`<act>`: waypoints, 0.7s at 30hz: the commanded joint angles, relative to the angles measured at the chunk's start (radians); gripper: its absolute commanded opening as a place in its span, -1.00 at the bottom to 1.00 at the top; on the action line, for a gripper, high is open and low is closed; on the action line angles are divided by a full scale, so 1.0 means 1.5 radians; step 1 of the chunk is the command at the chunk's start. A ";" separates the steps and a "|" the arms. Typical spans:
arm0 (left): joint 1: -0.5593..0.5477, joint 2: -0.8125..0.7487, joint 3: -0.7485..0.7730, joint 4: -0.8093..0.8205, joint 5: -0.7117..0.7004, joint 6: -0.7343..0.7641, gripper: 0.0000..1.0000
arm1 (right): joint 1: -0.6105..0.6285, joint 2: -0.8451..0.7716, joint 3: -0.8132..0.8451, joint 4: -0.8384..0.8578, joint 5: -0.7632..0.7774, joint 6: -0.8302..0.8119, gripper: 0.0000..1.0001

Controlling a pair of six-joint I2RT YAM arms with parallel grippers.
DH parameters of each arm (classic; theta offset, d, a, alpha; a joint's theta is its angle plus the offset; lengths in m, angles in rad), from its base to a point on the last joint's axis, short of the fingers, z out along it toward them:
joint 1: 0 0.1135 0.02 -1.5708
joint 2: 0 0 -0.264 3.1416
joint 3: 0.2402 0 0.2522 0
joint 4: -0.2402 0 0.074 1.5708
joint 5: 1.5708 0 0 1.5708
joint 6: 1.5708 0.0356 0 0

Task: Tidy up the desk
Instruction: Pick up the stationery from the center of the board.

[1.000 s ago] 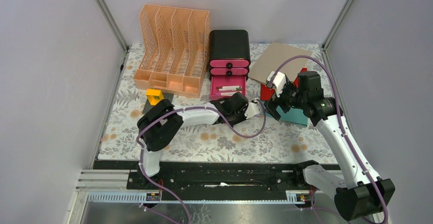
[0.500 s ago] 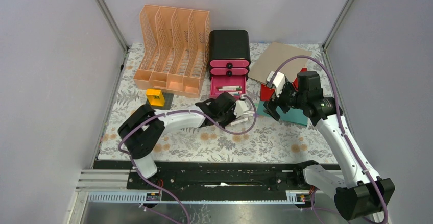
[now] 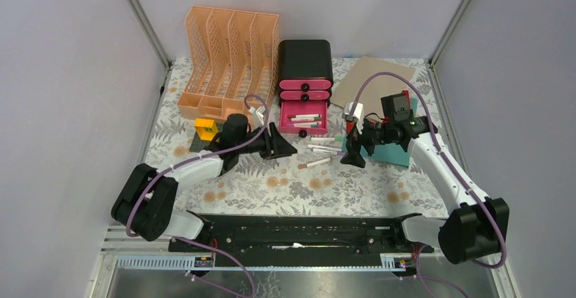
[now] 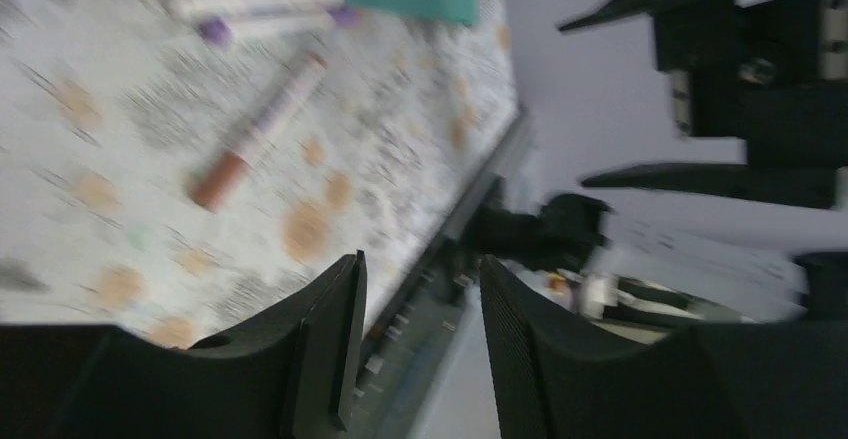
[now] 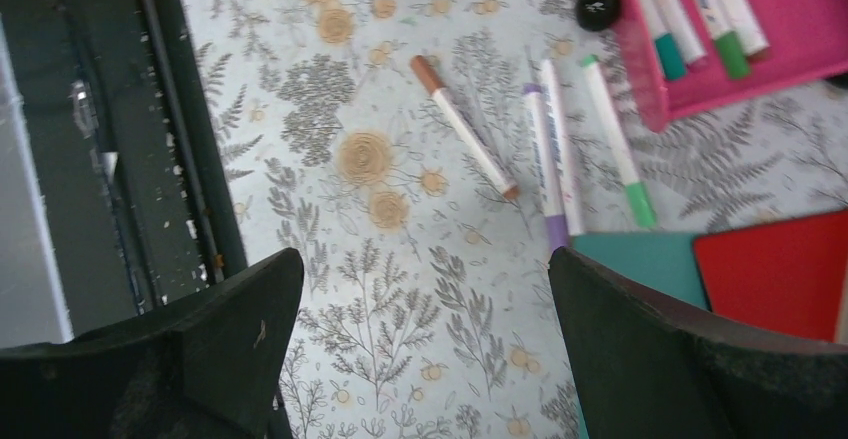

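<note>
Over the last second the left arm has swung away to the left of the open pink drawer [image 3: 288, 119] and parted its fingers, leaving several markers on the cloth in front of that drawer. The right arm has dipped toward them. The left gripper [image 4: 422, 269] is now partly spread with nothing between its fingers, hovering low just left of the drawer's front. The right gripper [image 5: 420, 289] is spread wide and empty, poised above the cloth in front of the drawer and to its right. Below it lie a brown-capped marker [image 5: 462, 127], a purple-capped marker and a white one side by side and a green-capped marker [image 5: 615, 149], all just in front of the drawer, with a small black knob [image 5: 600, 4] at the middle of its front. To do this step well, I would take one marker at a time, closing across its barrel near the middle and keeping clear of its neighbours, then lay it lengthwise in the drawer. The drawer already holds a few markers [image 3: 304, 117]. The two drawers above it in the black drawer box [image 3: 305, 60] are closed, and the orange file rack [image 3: 227, 74] to the drawer's left appears empty. The desk [image 3: 272, 182] spreads under everything.
</note>
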 commanded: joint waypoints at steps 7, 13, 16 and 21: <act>0.054 -0.031 -0.071 0.377 0.271 -0.366 0.09 | 0.027 0.098 0.039 -0.168 -0.177 -0.458 0.99; 0.131 -0.110 0.073 -0.215 0.224 0.102 0.33 | 0.149 0.178 0.073 -0.048 -0.009 -0.346 0.99; 0.137 -0.149 0.183 -0.435 0.085 0.325 0.51 | 0.203 0.210 0.070 0.034 0.092 -0.280 0.99; 0.137 -0.242 0.155 -0.428 -0.007 0.371 0.98 | 0.259 0.286 0.098 0.072 0.187 -0.233 0.84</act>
